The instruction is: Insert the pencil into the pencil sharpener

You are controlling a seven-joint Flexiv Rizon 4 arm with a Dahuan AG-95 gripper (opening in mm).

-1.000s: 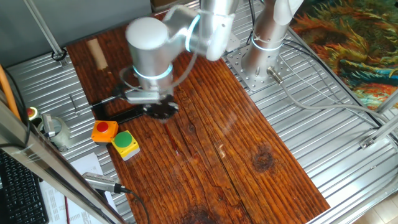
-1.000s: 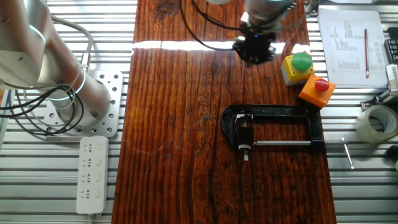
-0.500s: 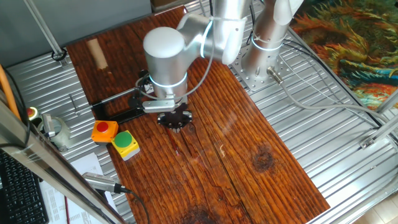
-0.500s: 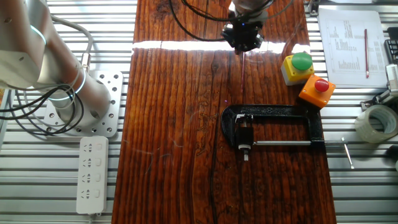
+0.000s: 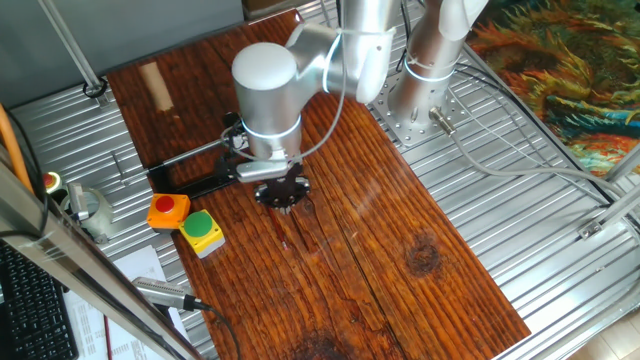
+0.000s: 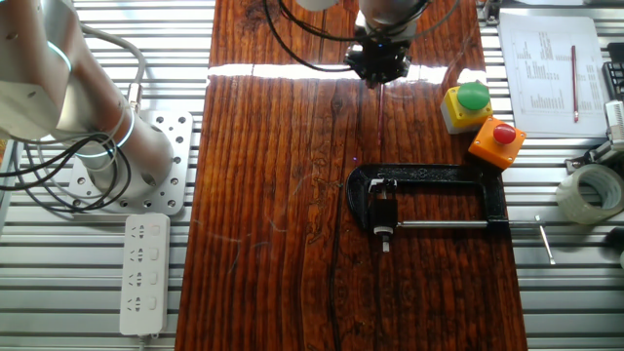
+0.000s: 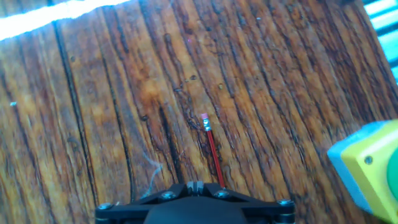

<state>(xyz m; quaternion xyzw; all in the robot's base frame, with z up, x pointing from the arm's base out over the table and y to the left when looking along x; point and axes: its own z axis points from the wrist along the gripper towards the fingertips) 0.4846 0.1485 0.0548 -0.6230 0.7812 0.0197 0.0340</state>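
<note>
The pencil (image 7: 212,149) is a very thin red stick with a pale eraser end, lying on the wooden table (image 7: 93,124) in the hand view. Its near end is hidden behind my gripper (image 7: 196,185), slightly right of the finger seam. The jaws are pressed together with nothing visible between them. The gripper (image 5: 282,195) hovers low over the table, also in the other fixed view (image 6: 380,63). The small dark sharpener (image 6: 382,210) is held in a black clamp (image 6: 429,177), some way from the gripper. I can make out the pencil in the fixed views.
A yellow button box (image 6: 478,117) stands beside the gripper, also in the hand view (image 7: 367,168). A pale patch of light lies at the table's far corner. A tape roll (image 6: 590,190) and papers (image 6: 551,68) are off the wooden top.
The arm swung across the table away from the button box, then nearly stopped in the last half second. The clamp and sharpener have not moved.
</note>
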